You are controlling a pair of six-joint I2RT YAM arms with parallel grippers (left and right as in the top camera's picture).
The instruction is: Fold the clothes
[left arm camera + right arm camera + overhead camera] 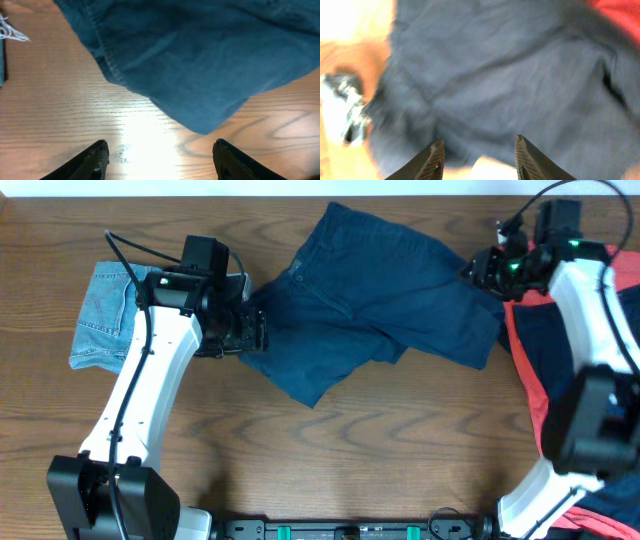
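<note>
A pair of dark blue shorts (375, 300) lies crumpled across the middle of the table. My left gripper (250, 330) is open at the shorts' left edge; in the left wrist view its jaws (160, 155) stand apart over bare wood, with the shorts' hem (200, 60) just beyond them. My right gripper (488, 270) is open at the shorts' upper right corner; in the right wrist view its jaws (480, 155) straddle the edge of the dark cloth (510, 75). Neither gripper holds cloth.
A folded light blue denim piece (105, 315) lies at the far left behind my left arm. A red and navy garment (560, 350) lies at the right under my right arm. A small white-grey object (345, 110) shows blurred in the right wrist view.
</note>
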